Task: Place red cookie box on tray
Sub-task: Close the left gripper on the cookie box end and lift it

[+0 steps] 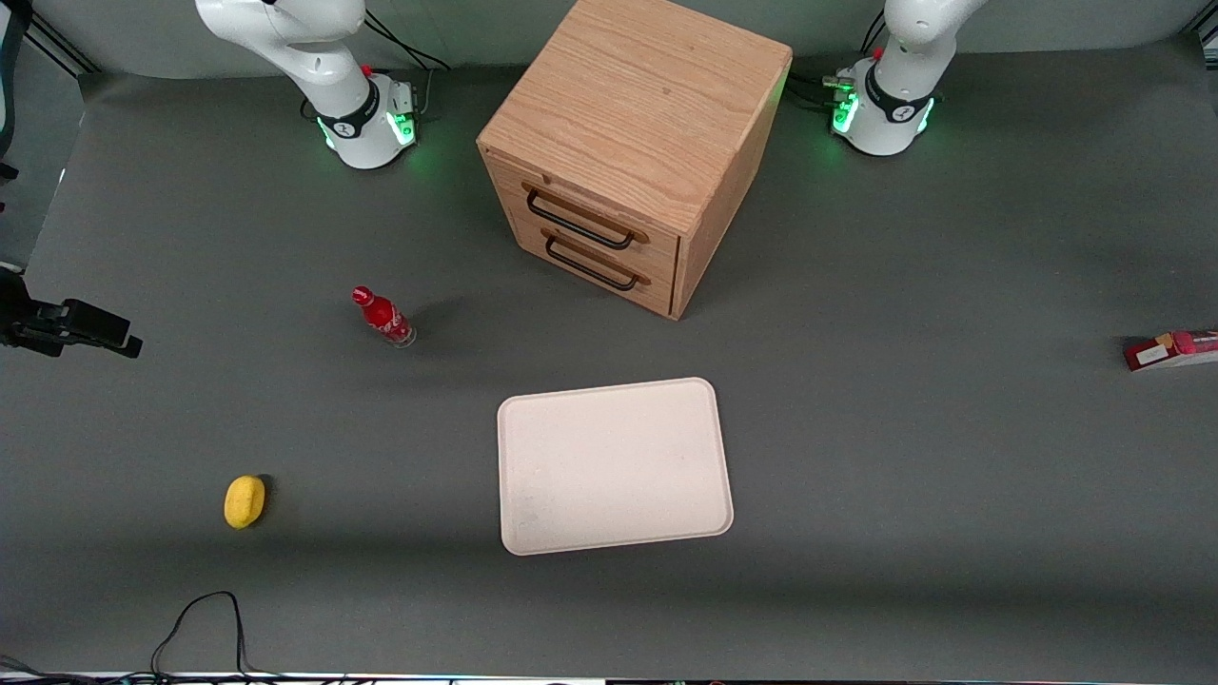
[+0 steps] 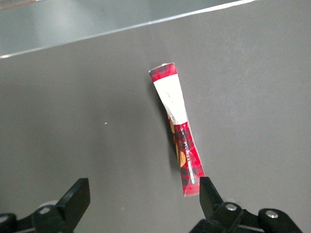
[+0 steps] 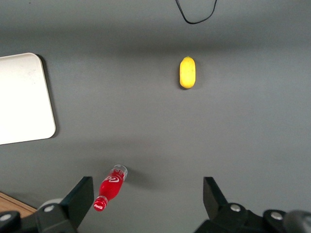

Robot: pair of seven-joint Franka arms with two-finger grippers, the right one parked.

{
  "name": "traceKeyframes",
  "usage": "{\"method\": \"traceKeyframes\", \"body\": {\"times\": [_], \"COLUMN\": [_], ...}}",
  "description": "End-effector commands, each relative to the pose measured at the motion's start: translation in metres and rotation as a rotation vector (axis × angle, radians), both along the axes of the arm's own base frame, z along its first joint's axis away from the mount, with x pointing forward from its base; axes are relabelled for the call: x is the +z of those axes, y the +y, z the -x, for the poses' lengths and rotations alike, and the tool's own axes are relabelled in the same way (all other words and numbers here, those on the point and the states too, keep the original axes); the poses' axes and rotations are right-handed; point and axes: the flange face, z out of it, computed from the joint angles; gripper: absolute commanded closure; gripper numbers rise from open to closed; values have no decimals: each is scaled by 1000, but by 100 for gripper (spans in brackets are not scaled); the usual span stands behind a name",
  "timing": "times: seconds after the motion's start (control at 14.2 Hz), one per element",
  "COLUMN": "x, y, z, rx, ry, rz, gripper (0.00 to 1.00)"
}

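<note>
Gripper [image 2: 141,194]: hanging above the table with its fingers spread wide, gripping nothing, one fingertip showing just beside the box's end.
Cabinet [image 1: 628,152]: standing farther from the front camera than the tray.
Tray [image 1: 614,466]: lying flat, carrying nothing.
Red cookie box [image 2: 176,127]: lying on the table at the working arm's end, well apart from the tray.

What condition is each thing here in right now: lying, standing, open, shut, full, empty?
Red cookie box: lying flat on the table at the working arm's end, untouched.
Tray: flat on the table, nothing on it.
Tool: open, above the table near one end of the box, holding nothing.
Cabinet: both drawers shut.
Red bottle: standing, cap on.
Yellow lemon: resting on the table.
</note>
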Motion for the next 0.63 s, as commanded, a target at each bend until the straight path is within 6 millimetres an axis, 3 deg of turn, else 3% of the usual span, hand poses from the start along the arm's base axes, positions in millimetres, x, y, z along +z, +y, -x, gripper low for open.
{"method": "traceKeyframes", "body": {"times": [0.0,0.56], "x": [-39,-129], "y": [-4,10], "z": [4,-8], "rx": [27,26], "ry": [-34,-69], "rz": [8,-6], "gripper": [0,0]}}
